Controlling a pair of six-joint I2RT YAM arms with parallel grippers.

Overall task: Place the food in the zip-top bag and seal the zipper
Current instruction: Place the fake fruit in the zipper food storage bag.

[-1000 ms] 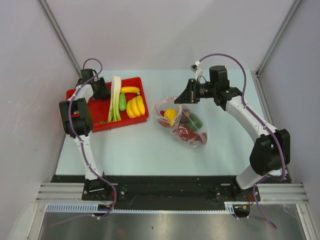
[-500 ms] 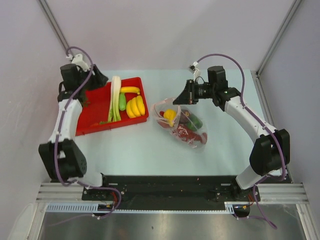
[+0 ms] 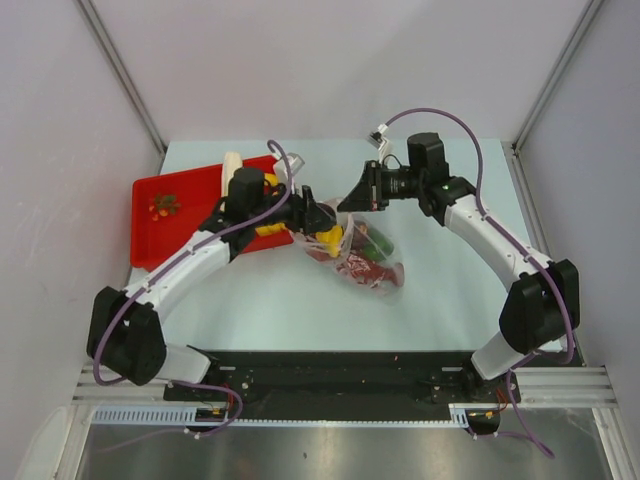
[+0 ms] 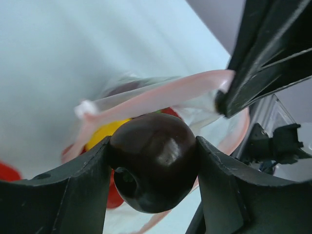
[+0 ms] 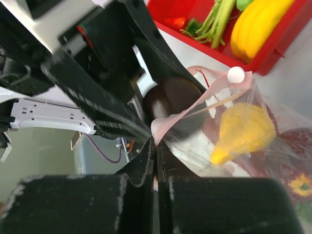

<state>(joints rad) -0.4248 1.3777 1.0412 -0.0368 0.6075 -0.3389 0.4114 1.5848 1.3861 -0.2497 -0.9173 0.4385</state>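
Fruit first: a dark round fruit (image 4: 153, 161) sits clamped between the two fingers (image 4: 73, 195) of the left claw (image 3: 318, 216), which grips it on both sides. That claw hangs over the middle of the table (image 3: 250, 300), right at the mouth of the bag (image 3: 368, 262), with the left arm reaching across the right part of the red tray (image 3: 190, 195). The fruit is at the opening; whether it has crossed the rim I cannot tell.

The right claw (image 5: 156, 146) comes in from the far right and is pinched closed on the zipper (image 4: 161, 97), the pink strip along the bag's mouth (its fingers meet with only the thin strip between them). It holds that edge lifted, so the mouth gapes toward the left claw, and the strip's other side curves round below. A small white bead (image 5: 236, 74) sits on the strip.

The bag lies on the table to the near right of the two claws. Inside it are a yellow pear (image 5: 241, 131) close to the mouth, a green pepper (image 3: 384, 243) beyond it and a red lobster (image 3: 372, 272) toward the closed end.

In the tray are bananas (image 5: 263, 22) and a leek (image 5: 219, 17), the bananas at its right side, mostly hidden by the left arm in the overhead view.
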